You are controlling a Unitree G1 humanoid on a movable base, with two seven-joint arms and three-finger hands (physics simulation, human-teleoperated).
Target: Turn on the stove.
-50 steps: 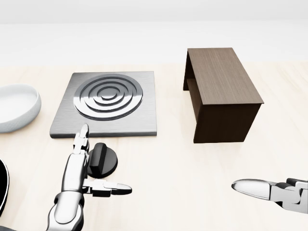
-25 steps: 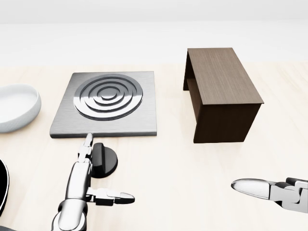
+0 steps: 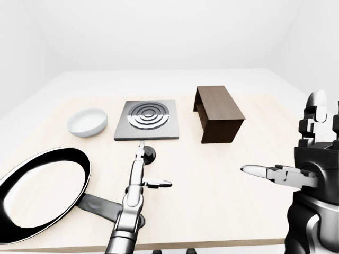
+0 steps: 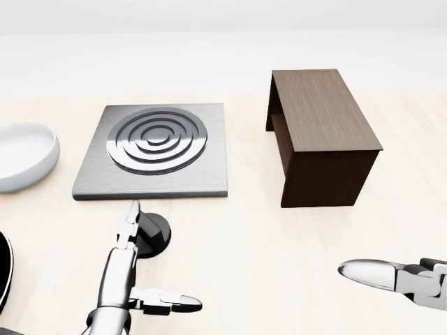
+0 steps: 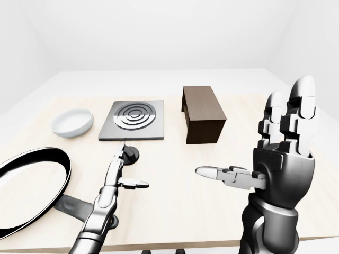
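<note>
Wooden table point(image 3: 222, 206) carries frying pan point(image 3: 42, 193), stove plate point(image 4: 154, 150), black knob point(image 4: 152, 235) just below it. Left hand point(image 4: 129, 276) spread wide, fingertips over knob, not gripping. Right hand point(image 5: 280, 159) wide, idle. Knob looks rigid, smooth, likely slippery; pinch its raised ridge.
</note>
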